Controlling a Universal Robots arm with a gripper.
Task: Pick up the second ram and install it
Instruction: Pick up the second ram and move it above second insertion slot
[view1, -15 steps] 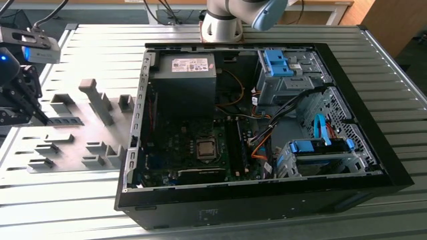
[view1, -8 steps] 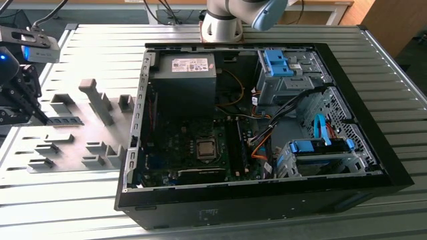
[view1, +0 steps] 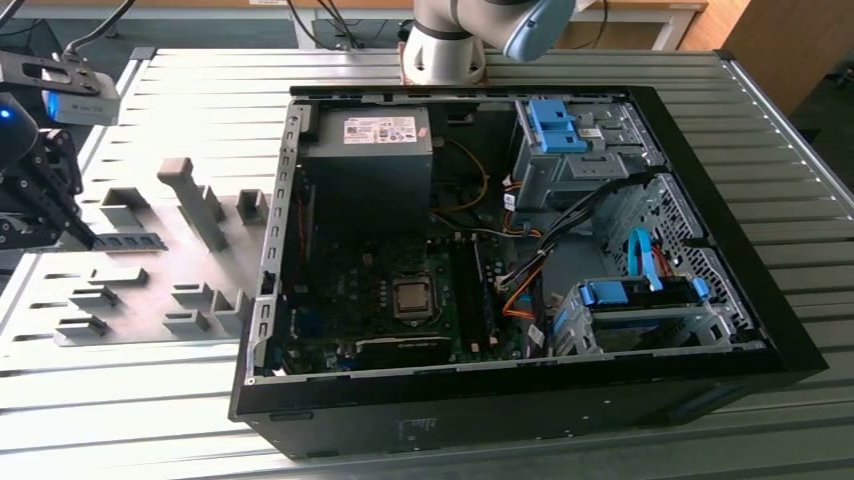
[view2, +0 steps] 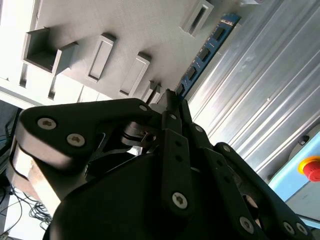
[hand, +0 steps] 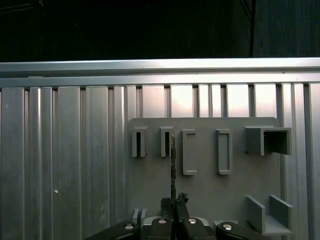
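Second ram is not installed yet. It is held in my claw above the grey fixture plate at the exterior view's left, well apart from the open computer case. By my judgement the grasp is made, and the lifting is done, and the carrying and seating are left.

The ribbed metal worktop carries everything. The case takes the middle and the exterior view's right, its side off and the motherboard bare. I cannot tell whether its memory slots hold anything. The fixture plate lies just beside the case, with grey blocks standing up from it.

The stick above the plate is long, narrow and thin. The second wrist view shows a blue band along it with a row of small dark chips. In the first wrist view I see it edge-on, a thin line among the slotted blocks.

My claw is at its near end, fingers drawn close with the stick's end between them. As far as I can see it is pinching the stick, which looks already raised.
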